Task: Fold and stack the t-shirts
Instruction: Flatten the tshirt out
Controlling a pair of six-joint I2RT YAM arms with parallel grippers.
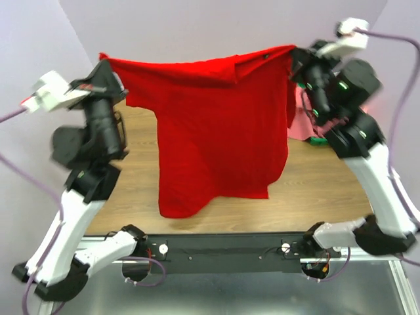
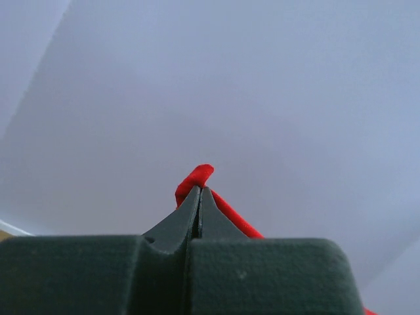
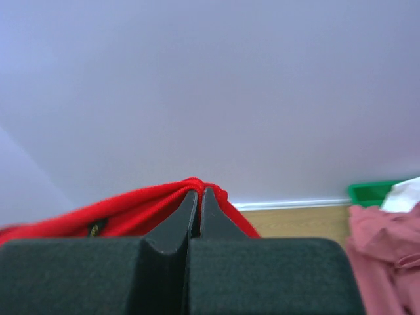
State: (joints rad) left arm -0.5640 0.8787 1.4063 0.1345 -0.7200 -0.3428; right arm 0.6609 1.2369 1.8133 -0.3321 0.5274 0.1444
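The bright red t-shirt (image 1: pixel 220 131) hangs stretched in the air between both grippers, its lower edge near the wooden table. My left gripper (image 1: pixel 107 62) is shut on its left top corner; the cloth (image 2: pixel 195 177) bunches at the closed tips (image 2: pixel 199 190). My right gripper (image 1: pixel 293 56) is shut on its right top corner; red cloth (image 3: pixel 131 207) wraps over the closed tips (image 3: pixel 199 191). Salmon pink t-shirts (image 3: pixel 384 256) lie in a heap at the back right, also seen behind the right arm in the top view (image 1: pixel 303 121).
A green plastic bin (image 3: pixel 371 192) stands against the back wall under the pink heap. The wooden table (image 1: pixel 315 180) lies below the hanging shirt. Purple walls close in the back and sides.
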